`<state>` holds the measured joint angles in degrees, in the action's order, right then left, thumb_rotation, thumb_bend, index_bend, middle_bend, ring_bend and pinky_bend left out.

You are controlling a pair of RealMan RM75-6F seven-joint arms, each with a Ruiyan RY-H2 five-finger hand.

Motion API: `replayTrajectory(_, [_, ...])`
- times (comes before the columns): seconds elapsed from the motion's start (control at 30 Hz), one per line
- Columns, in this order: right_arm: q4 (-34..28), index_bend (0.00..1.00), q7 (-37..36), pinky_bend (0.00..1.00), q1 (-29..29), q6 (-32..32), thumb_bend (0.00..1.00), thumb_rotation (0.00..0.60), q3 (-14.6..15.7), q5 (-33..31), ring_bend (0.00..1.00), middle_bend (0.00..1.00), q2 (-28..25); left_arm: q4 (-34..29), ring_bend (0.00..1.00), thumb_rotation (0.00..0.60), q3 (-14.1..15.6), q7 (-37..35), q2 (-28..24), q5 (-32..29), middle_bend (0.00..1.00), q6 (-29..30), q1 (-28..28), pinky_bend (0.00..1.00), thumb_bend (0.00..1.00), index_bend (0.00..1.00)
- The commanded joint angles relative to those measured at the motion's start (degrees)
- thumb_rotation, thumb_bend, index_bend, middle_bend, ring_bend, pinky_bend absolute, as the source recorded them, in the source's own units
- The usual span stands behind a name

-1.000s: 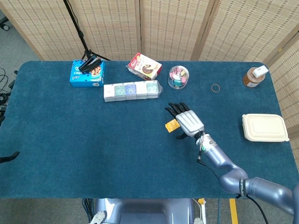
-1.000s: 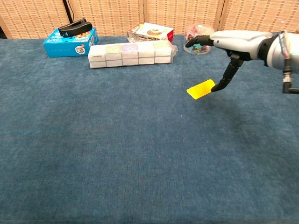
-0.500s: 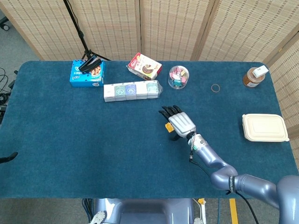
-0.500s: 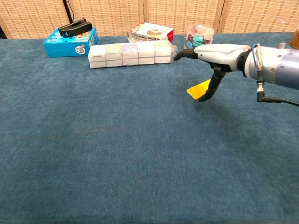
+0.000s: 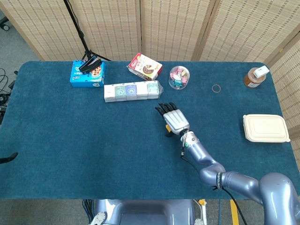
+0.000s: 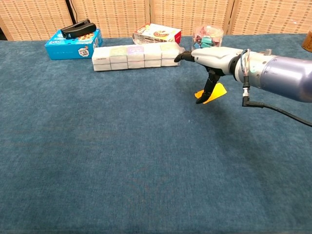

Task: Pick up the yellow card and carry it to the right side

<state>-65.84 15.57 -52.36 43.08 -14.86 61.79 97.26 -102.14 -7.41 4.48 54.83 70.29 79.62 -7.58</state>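
Observation:
The yellow card (image 6: 216, 92) lies slightly tilted on the blue tablecloth (image 6: 122, 161), right of the middle in the chest view. My right hand (image 6: 210, 57) hovers palm down right over it, fingers stretched out flat toward the left. Its thumb (image 6: 208, 88) points down in front of the card's left part and seems to touch it. In the head view the right hand (image 5: 172, 119) covers nearly all of the card. Nothing is gripped between the fingers. A finger of my left hand shows at the left edge of the head view.
Along the back stand a blue box with a black stapler (image 5: 87, 74), a wrapped row of small boxes (image 5: 132, 91), a red-and-white box (image 5: 145, 66) and a clear jar (image 5: 179, 77). At the right are a small ring (image 5: 216, 88), a brown jar (image 5: 255, 77) and a beige lidded container (image 5: 265, 127).
My right hand has slid left, from beside the card's right end to directly above it; the thumb now sits at the card's left part. The card has stayed put.

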Motion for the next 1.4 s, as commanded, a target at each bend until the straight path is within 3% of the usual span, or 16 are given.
replayTrajectory(0.03, [0.25, 0.00, 0.13, 0.00, -0.17, 0.04, 0.00, 0.600, 0.10, -0.21, 0.00, 0.00, 0.13, 0.05, 0.00, 0.600, -0.02, -0.01, 0.01, -0.11, 0.00, -0.14, -0.06, 0.00, 0.00, 0.00])
replayTrajectory(0.73, [4.11, 0.00, -0.12, 0.00, -0.40, 1.31, 0.00, 0.600, 2.61, 2.73, 0.00, 0.00, 1.50, -0.14, 0.00, 0.600, -0.22, 1.32, 0.37, -1.24, 0.00, -0.94, -0.68, 0.00, 0.00, 0.00])
replayTrajectory(1.4, [10.89, 0.00, -0.58, 0.00, -0.71, 2.94, 0.00, 0.600, 2.43, 4.23, 0.00, 0.00, 4.79, -0.23, 0.00, 0.600, -0.16, 1.47, 0.40, -1.29, 0.00, -0.85, -0.71, 0.00, 0.00, 0.00])
